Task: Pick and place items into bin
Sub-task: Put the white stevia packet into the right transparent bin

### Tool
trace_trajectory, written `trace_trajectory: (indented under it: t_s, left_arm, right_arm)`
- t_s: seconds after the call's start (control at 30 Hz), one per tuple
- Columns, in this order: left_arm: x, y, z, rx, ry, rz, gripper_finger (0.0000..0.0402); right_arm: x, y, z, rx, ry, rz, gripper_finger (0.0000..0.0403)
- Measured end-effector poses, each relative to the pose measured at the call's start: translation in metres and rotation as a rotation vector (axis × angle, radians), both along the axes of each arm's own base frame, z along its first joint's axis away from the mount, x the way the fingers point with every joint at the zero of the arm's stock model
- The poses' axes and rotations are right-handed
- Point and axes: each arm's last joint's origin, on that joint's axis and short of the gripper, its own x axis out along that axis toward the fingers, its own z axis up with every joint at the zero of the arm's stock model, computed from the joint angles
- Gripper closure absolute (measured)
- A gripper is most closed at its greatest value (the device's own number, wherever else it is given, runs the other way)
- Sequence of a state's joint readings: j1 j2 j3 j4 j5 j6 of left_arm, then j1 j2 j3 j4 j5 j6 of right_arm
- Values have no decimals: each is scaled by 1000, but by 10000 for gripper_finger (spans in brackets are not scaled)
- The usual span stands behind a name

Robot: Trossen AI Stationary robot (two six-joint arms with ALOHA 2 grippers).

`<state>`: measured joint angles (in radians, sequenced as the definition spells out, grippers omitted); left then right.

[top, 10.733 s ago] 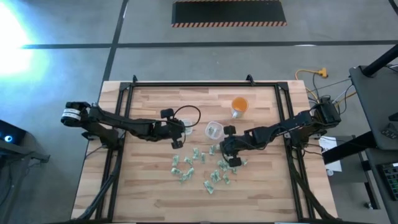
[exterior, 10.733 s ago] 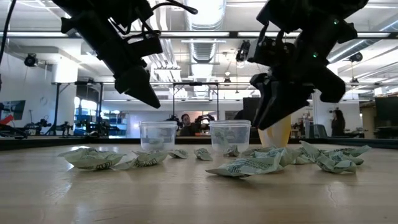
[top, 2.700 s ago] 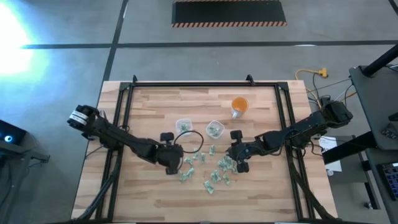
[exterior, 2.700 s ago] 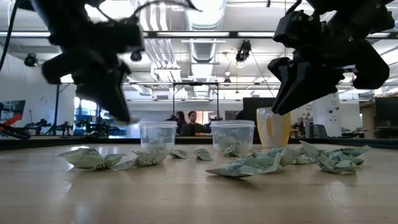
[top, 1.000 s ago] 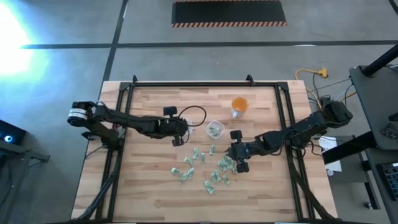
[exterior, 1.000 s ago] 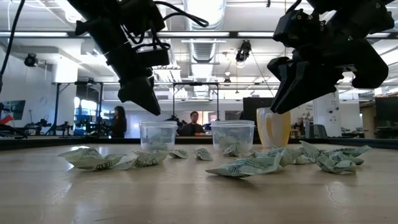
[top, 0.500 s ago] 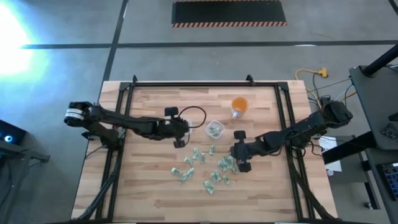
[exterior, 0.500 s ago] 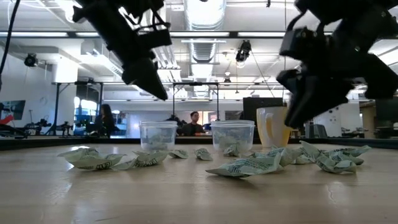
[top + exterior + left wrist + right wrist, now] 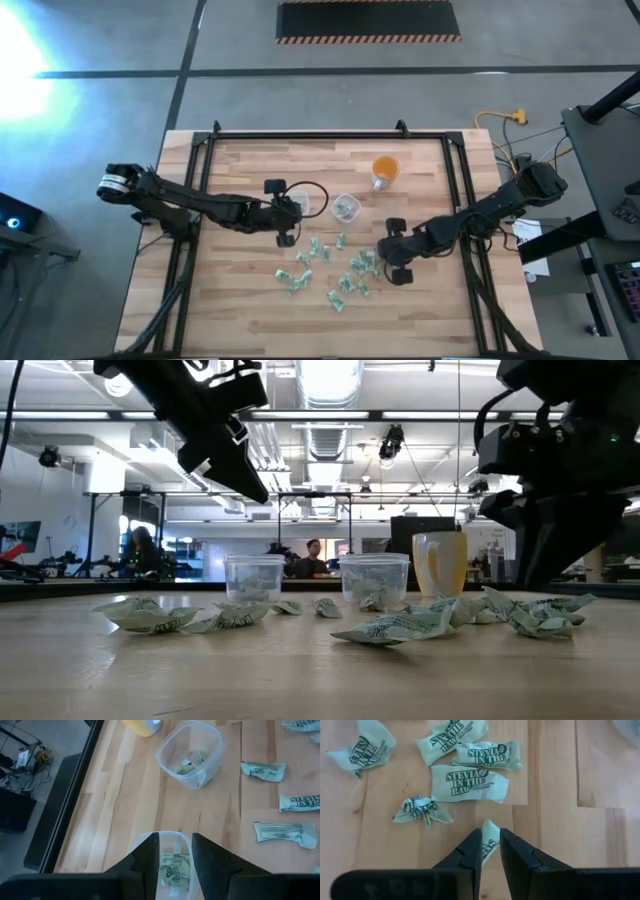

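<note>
- My left gripper point(image 9: 174, 851) hangs over the near clear cup point(image 9: 172, 865), fingers apart and empty; a green-and-white packet point(image 9: 174, 870) lies inside that cup below them.
- From above, that gripper point(image 9: 287, 228) sits at about ten o'clock from the scattered packets point(image 9: 340, 272).
- A second clear cup point(image 9: 345, 207) with packets in it stands at about twelve o'clock from the pile, with the orange cup point(image 9: 385, 170) beyond it toward one o'clock.
- My right gripper point(image 9: 489, 847) is low over the wooden table point(image 9: 240, 300), fingers drawn narrow with one packet point(image 9: 489, 841) lying below their tips.
- It point(image 9: 397, 262) sits at three o'clock from the pile.
- More loose packets point(image 9: 468, 782) lie flat just beyond those fingers, none touching them.
</note>
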<state>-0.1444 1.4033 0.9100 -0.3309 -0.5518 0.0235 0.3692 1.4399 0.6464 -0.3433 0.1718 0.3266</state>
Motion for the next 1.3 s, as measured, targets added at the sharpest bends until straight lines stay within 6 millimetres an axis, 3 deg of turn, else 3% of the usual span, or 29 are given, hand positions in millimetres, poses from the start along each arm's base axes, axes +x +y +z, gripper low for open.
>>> trace_trajectory:
  t_s: [0.2, 0.7, 1.3]
  left_arm:
    - [0, 0, 0, -10, -7, 12, 303]
    - [-3, 0, -6, -8, 11, 11, 303]
    - [-3, 0, -6, -8, 12, 12, 303]
  right_arm:
    - [0, 0, 0, 10, -4, -36, 342]
    - [-4, -2, -6, 32, 14, -105, 267]
    - [-17, 0, -18, 54, 50, -155, 292]
